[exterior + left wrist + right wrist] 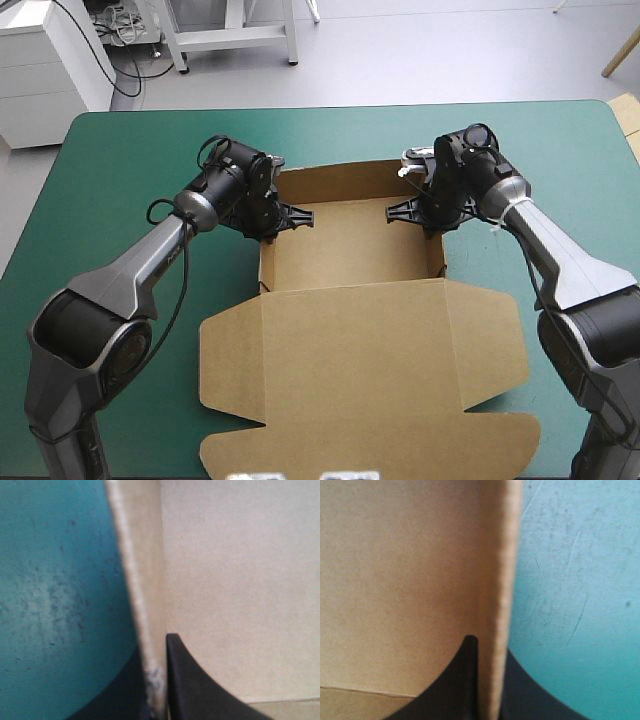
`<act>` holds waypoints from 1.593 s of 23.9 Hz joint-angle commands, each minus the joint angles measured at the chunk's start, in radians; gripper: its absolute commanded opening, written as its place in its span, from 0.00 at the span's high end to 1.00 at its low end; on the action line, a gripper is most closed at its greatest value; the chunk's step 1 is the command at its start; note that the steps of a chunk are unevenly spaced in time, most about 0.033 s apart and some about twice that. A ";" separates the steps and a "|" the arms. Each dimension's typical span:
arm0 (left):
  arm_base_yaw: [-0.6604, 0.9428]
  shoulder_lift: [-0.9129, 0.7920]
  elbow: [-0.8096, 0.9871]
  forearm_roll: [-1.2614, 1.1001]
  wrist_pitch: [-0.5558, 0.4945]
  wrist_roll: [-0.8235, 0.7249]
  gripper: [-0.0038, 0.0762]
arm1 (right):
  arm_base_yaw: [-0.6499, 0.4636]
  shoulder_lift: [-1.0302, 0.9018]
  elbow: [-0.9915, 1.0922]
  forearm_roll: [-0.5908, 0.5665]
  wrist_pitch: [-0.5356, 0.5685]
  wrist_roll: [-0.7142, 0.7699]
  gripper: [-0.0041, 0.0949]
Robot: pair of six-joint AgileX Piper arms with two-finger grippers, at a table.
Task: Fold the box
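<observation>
Lid [365, 380] of box [350, 245] toward near edge, long axis near-to-far; left claw [268, 222], right claw [432, 214] tight on side walls.

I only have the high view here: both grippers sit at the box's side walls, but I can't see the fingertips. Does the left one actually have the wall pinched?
Observer: Yes. In the left wrist view the left gripper is all but shut on the side wall of the box, one finger inside, one outside over the teal-green cover.
Operator: And the right side?
Observer: Same. The right gripper is shut on the opposite wall, whose top edge runs ahead from between its fingers.
Operator: Anything in the way inside?
Observer: No. Ahead of each inner finger the wrist views show only bare brown board.
</observation>
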 commanded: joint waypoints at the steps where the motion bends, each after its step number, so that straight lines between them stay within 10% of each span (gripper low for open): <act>1: 0.014 -0.030 -0.023 -0.057 0.044 0.031 0.96 | 0.006 -0.040 -0.032 0.048 -0.043 -0.029 0.97; 10: 0.043 -0.029 -0.023 -0.057 0.025 0.051 0.96 | 0.006 -0.031 -0.032 0.013 -0.043 -0.047 0.88; 19: 0.043 -0.029 -0.023 -0.100 -0.005 0.144 0.80 | 0.006 -0.031 -0.032 0.013 -0.043 -0.058 0.01; 24: 0.043 -0.029 -0.023 -0.093 -0.004 0.175 0.30 | 0.006 -0.031 -0.032 0.007 -0.047 -0.060 0.01; 38: 0.052 -0.137 -0.448 -0.027 0.060 0.302 0.31 | 0.006 -0.196 -0.201 -0.016 -0.043 -0.078 0.02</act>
